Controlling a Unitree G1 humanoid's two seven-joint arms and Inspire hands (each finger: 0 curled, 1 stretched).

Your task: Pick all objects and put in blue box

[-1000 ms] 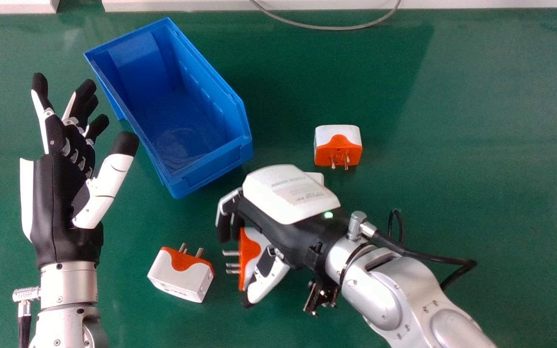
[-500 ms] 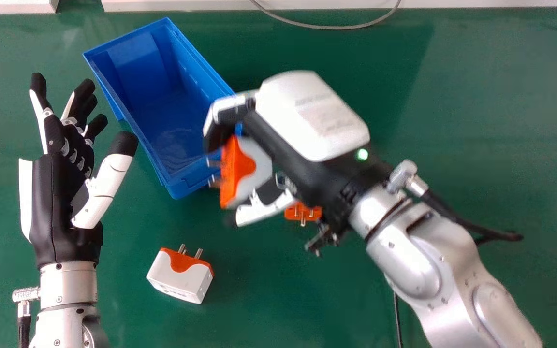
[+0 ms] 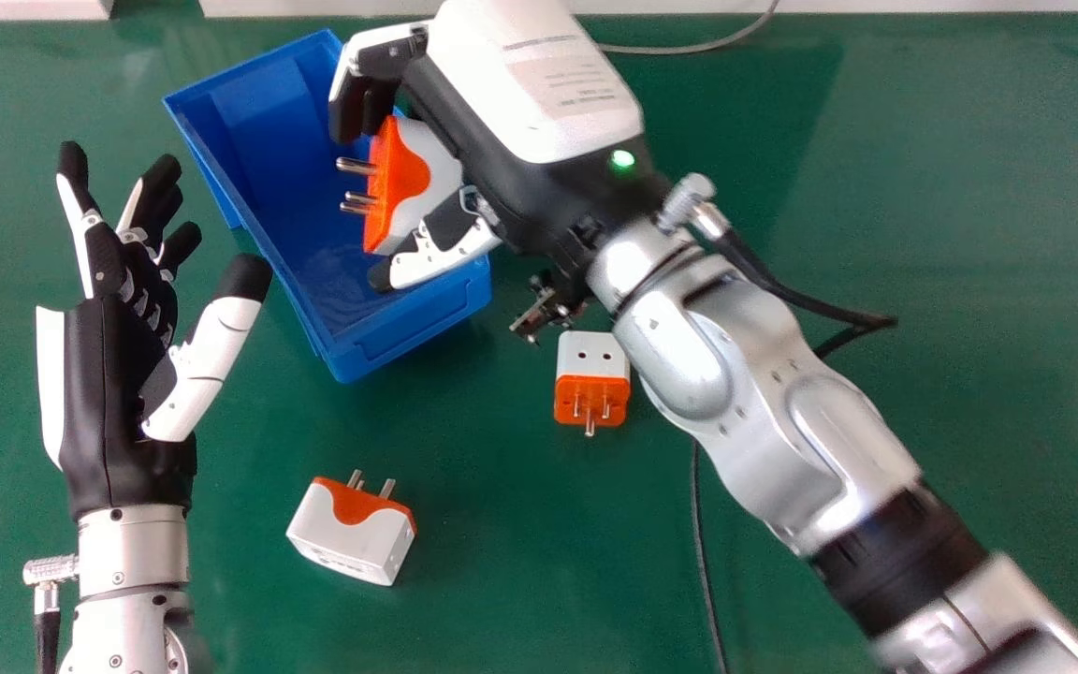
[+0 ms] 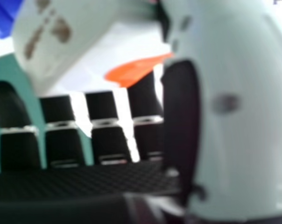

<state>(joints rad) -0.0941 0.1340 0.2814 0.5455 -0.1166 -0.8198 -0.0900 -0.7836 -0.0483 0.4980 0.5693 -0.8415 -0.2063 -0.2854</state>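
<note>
The right hand [image 3: 534, 94] grips the held plug [image 3: 399, 187] between curled fingers and thumb, above the box [image 3: 408, 328]. Its prongs point left; its long axis runs near to far, far end tilted slightly right. The left hand [image 3: 101, 393], fingers extended, is left of the box. Nearer the robot, two loose plugs [image 3: 352, 534] lie on the table [image 3: 502, 580].

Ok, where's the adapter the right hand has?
In the head view, the adapter is left of centre, held between the fingers and thumb of the right hand, over the open blue box, prongs facing the view's left.
</note>
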